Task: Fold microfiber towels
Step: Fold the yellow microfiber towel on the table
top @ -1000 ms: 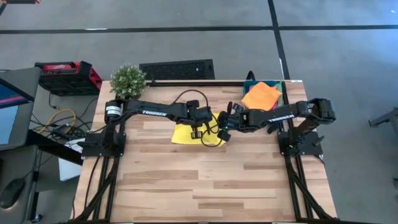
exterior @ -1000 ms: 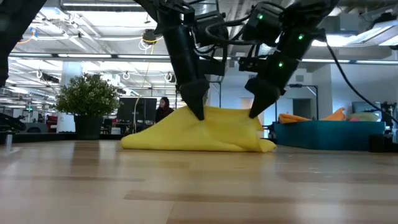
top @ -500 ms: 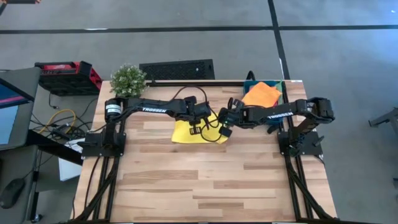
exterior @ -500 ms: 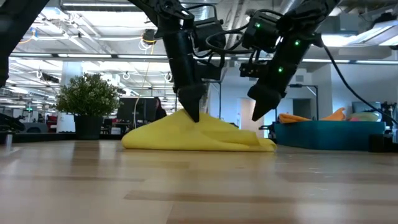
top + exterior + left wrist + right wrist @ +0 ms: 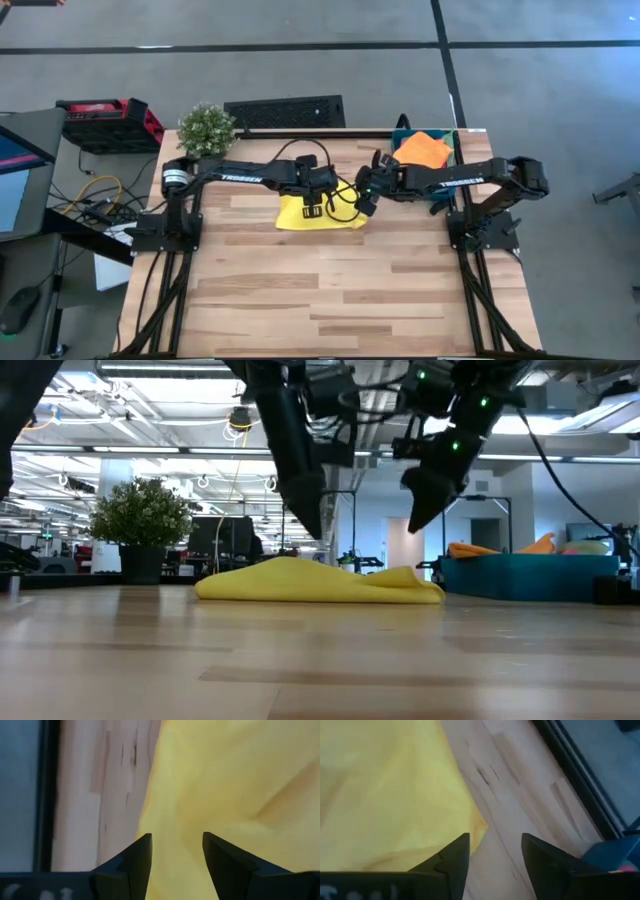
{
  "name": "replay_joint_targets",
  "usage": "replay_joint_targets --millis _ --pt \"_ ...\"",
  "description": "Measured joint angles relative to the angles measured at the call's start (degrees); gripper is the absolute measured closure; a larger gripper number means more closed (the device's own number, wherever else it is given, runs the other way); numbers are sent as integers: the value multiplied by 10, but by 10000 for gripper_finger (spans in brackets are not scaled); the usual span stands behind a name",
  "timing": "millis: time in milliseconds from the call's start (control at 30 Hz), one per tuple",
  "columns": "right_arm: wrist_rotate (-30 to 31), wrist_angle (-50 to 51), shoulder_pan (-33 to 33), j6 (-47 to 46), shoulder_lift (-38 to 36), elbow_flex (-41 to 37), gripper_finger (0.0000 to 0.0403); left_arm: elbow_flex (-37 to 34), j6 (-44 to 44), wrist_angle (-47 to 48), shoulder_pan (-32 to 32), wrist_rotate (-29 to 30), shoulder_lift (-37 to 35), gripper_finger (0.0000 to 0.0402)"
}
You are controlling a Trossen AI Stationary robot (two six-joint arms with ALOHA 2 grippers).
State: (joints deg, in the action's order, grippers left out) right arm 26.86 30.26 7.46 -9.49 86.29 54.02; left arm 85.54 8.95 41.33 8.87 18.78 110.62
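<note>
A yellow towel [image 5: 300, 214] lies folded on the wooden table's far middle, a low flat mound in the low view [image 5: 320, 582]. My left gripper [image 5: 314, 203] hangs open just above the towel's middle, clear of it in the low view [image 5: 312, 528]; its wrist view shows yellow cloth [image 5: 225, 780] beneath the spread fingers. My right gripper [image 5: 364, 202] is open above the towel's right edge, also clear [image 5: 420, 520]; its wrist view shows a towel corner [image 5: 479, 826] and bare wood. An orange towel [image 5: 421, 150] rests in the teal bin.
The teal bin [image 5: 456, 138] stands at the table's far right corner and shows at the right of the low view [image 5: 530, 576]. A potted plant [image 5: 206, 127] stands at the far left corner. The table's near half [image 5: 330, 300] is bare wood.
Both grippers have opened, let go of the yellow towel and risen off it; the right one also drew back toward the far right. The towel's peaks, held up a second ago, have sunk, and it now lies flatter on the table.
</note>
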Motion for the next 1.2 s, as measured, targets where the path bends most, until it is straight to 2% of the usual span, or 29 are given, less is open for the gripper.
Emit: replay_joint_targets --millis 167,300,367,567,700,967,1133,1200 --pt "-52 18 -15 -10 -40 5 194 1 -1 43 -22 4 -36 233" --pt "-115 25 -50 -11 -68 5 195 -4 -10 130 -48 -41 -47 233" --pt "-125 24 -77 -11 -77 5 197 -20 -34 154 -64 -53 -47 233" --pt "-125 17 -163 -11 -84 5 200 -103 -78 133 -126 -55 -47 233" --pt "-122 1 -201 -11 -84 5 200 -141 -96 103 -155 -28 -47 233" --pt "-120 -12 -233 -31 -84 5 204 -193 -116 44 -156 -4 -47 233" --pt "-120 -26 -245 -32 -84 5 205 -227 -132 22 -144 54 -47 233" --pt "-120 -29 -247 -32 -84 5 206 -236 -134 18 -140 57 -47 233"
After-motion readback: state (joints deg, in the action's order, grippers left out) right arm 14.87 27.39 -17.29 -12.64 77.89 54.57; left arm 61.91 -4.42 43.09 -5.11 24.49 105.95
